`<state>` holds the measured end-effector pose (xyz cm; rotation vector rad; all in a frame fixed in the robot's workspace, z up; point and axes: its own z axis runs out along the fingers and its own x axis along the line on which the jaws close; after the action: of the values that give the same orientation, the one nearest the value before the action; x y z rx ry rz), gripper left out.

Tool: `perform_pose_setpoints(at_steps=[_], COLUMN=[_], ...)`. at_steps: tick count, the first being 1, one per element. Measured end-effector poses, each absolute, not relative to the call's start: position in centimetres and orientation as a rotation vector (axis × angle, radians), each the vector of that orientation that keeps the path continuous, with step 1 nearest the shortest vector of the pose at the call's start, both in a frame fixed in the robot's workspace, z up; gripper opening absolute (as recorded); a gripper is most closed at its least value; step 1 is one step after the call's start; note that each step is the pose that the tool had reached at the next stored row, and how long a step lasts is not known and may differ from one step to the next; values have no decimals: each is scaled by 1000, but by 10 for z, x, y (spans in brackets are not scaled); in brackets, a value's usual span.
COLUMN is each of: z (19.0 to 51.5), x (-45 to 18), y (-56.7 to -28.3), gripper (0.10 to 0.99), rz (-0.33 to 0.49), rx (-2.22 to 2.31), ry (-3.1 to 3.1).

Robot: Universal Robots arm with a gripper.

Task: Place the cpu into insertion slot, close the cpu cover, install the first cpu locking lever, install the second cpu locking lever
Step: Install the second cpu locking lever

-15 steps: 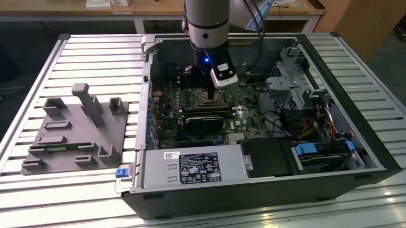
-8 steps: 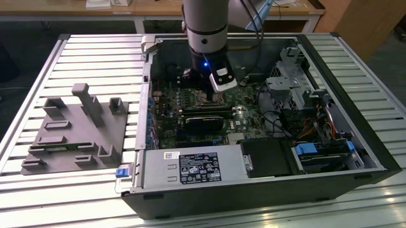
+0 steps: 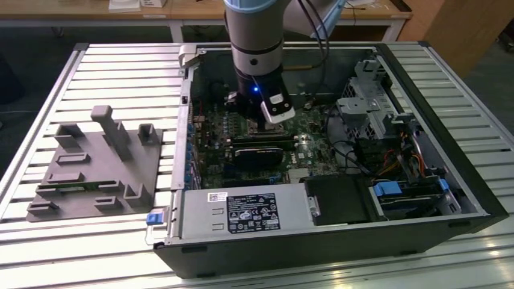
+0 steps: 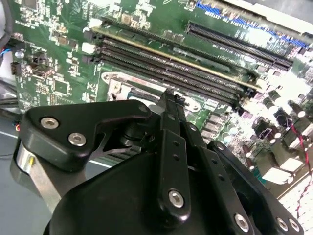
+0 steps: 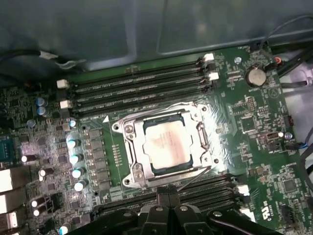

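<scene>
working from the exterior view's left: a grey fixture (image 3: 96,162) sits on the table well apart from my gripper (image 3: 255,123), outside the open case (image 3: 473,198). the gripper hangs low inside the case, over the board (image 3: 210,153). in both wrist views the fingers look pressed together with nothing between them, the tips (image 4: 169,95) right at the near edge of the slot (image 5: 128,180). just ahead of the fingertips in the first wrist view, the cpu (image 5: 166,147) lies flat and square in the slot, so i count the first step as done. the cover (image 5: 137,147) appears folded down around it, its frame bordering the chip on all sides, so i judge the second step done too. between the tips and the cover, a thin wire lever (image 5: 195,178) runs at a slant off the frame's near corner toward the fingers; it looks loose to me rather than latched. whether the other lever, on the far side of the cover from the gripper, is hooked down i cannot tell. beyond that, farther from the gripper, run the long memory slots (image 5: 137,85). by my reading, the levers are what's left.
</scene>
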<state>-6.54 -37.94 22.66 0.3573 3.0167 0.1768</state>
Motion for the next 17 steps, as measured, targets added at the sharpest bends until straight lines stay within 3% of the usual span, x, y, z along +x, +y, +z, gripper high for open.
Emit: perform_pose_setpoints(at_steps=[17], z=[215], x=[-76], y=[-387], gripper=[106], rz=[218], rx=[349], ry=[3019])
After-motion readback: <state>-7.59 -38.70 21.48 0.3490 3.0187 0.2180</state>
